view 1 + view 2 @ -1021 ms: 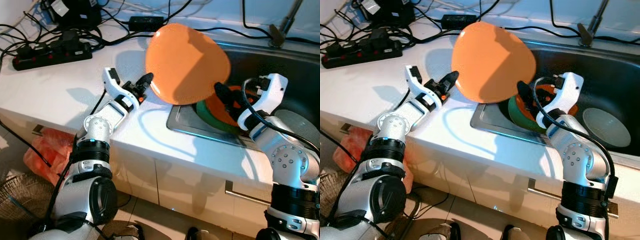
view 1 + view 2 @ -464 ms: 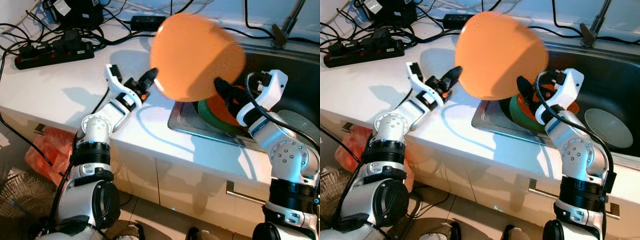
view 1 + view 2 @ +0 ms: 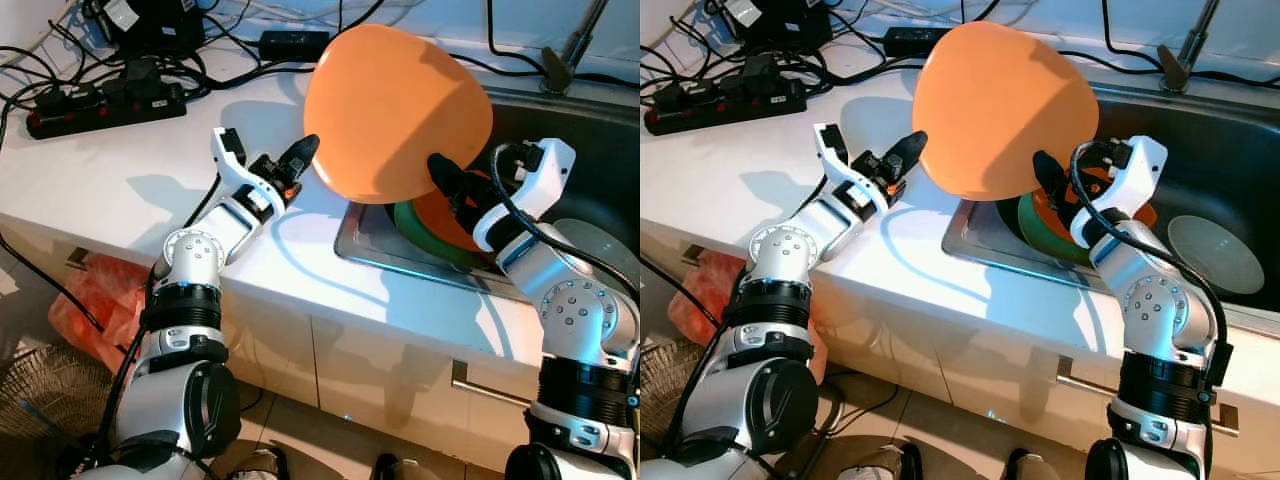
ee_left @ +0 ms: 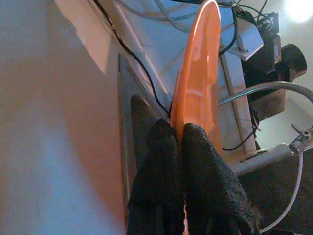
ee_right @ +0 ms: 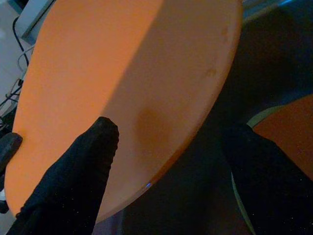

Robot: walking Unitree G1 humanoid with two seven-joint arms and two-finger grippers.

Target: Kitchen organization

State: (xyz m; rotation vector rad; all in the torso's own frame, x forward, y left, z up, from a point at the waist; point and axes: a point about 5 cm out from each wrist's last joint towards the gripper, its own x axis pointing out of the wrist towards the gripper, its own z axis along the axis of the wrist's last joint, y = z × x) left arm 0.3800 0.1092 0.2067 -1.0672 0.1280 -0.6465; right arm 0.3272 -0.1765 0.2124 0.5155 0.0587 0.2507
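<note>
Left wrist view, left tool (image 4: 183,134) pinching orange plate (image 4: 198,83)

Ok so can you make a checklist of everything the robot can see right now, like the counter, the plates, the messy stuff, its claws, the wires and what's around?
Surface: white counter, steel sink set into it.
Job's things: big orange plate held up on edge above the sink's rim; green dish with an orange one stacked in the sink; grey plate on the sink floor.
Clutter: black box, adapter and tangled wires at the back left.
Grippers: left gripper pinches the plate's edge; right gripper open by its other edge.
Cables: power strip and black leads at the back.
Surroundings: orange bag on the floor, faucet.
</note>
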